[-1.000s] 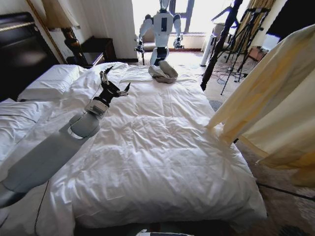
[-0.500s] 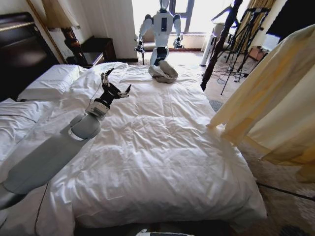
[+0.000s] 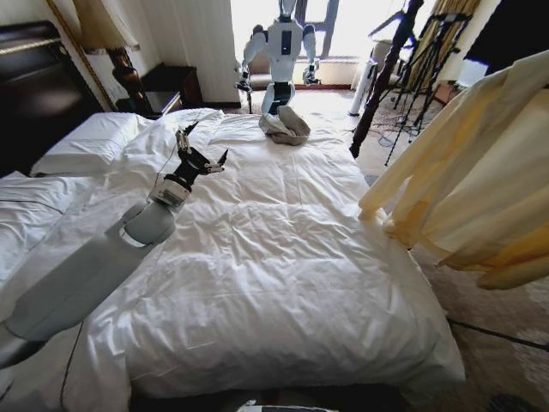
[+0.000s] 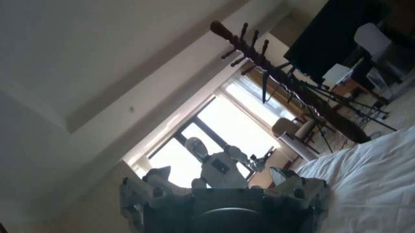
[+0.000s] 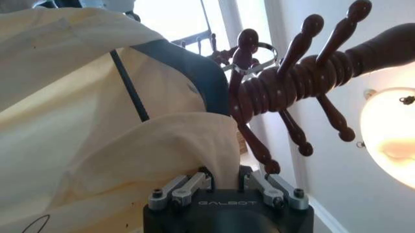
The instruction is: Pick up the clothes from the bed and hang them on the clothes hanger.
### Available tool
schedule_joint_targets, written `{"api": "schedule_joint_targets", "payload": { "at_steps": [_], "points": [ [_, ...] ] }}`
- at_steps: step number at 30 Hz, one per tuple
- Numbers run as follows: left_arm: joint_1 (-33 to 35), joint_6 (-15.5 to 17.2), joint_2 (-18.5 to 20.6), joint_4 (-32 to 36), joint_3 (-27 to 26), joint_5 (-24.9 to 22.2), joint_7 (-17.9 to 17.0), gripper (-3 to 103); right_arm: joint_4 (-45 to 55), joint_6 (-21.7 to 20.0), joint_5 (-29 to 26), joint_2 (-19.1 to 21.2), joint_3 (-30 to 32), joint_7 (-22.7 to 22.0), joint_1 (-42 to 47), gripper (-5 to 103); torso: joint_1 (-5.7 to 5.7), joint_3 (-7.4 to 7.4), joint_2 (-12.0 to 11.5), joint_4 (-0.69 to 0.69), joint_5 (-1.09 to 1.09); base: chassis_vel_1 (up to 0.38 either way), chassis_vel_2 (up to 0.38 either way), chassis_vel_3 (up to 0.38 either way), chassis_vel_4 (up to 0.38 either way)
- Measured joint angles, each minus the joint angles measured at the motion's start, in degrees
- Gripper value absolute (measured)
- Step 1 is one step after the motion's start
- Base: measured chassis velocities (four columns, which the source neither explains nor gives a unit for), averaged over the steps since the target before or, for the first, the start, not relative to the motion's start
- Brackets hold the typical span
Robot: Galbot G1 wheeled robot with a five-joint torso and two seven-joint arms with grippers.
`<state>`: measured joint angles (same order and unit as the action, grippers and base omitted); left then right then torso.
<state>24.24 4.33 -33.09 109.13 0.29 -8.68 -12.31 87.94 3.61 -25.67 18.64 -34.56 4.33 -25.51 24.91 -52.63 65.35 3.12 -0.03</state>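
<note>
Clothes [image 3: 480, 197]: pale cream-yellow fabric, off the bed [image 3: 274, 257], hanging in the air beyond the bed's right edge, folds and a sleeve drooping toward the floor.

Right gripper [image 5: 224, 187]: fingers drawn together and clamped on a bunched fold of the clothes [image 5: 97, 136]; the fabric rises out from between the fingers and spreads over and around the gripper. Gripper housing reads "GALBOT" in raised letters.

Clothes hanger [image 5: 129, 87]: one thin black bar visible in the right wrist view, running through the cream fabric; a dark curved piece sits against the fabric next to it. Just beside the fabric is a dark wooden coat stand [image 5: 285, 87] with turned pegs, and the hanger's curved metal hook is at its pegs. A lit ceiling lamp [image 5: 389, 136] is beyond it.

Left gripper [image 3: 199, 159]: fingers spread apart, holding nothing, raised above the duvet near the bed's head end on the left side, well apart from the clothes. Pillows [image 3: 90, 142] lie just beyond it toward the headboard.

Small grey-beige cloth heap [image 3: 285, 125]: at the far edge of the bed, untouched. A white humanoid robot [image 3: 281, 47] stands past that edge, by the window.
</note>
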Motion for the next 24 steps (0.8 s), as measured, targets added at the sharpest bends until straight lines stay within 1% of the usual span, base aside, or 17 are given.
{"api": "schedule_joint_targets", "payload": {
  "at_steps": [9, 13, 18, 24],
  "points": [
    [0.33, -0.28, -0.09, -0.12, -0.01, 0.13, -0.06, 100, -1.47, -0.14, 1.61, -2.89, 0.41, 0.18, 0.64, 17, 0.00, 0.00, 0.00, -0.02, 0.00, 0.000, 0.000, 0.000, 0.000],
    [0.69, -0.62, -0.16, -0.35, -0.12, 0.29, -0.10, 100, -1.74, -0.43, 2.50, -4.32, 0.56, 0.39, 1.05, 17, 0.00, 0.00, 0.00, 0.00, 0.00, 0.000, 0.000, 0.000, 0.000],
    [1.18, -0.80, -0.35, -0.59, -0.23, 0.57, -0.18, 100, -1.72, -0.60, 2.91, -4.65, 0.22, 0.40, 1.12, 16, 0.00, 0.00, 0.00, 0.01, 0.00, 0.000, 0.000, 0.000, 0.000],
    [0.47, -0.93, -0.87, -1.39, -0.03, 0.65, -0.19, 100, -1.72, 0.11, 2.92, -3.91, -1.34, -0.04, 0.73, 16, 0.00, 0.01, 0.00, -0.01, -0.01, 0.000, 0.000, 0.000, 0.000]
  ]
}}
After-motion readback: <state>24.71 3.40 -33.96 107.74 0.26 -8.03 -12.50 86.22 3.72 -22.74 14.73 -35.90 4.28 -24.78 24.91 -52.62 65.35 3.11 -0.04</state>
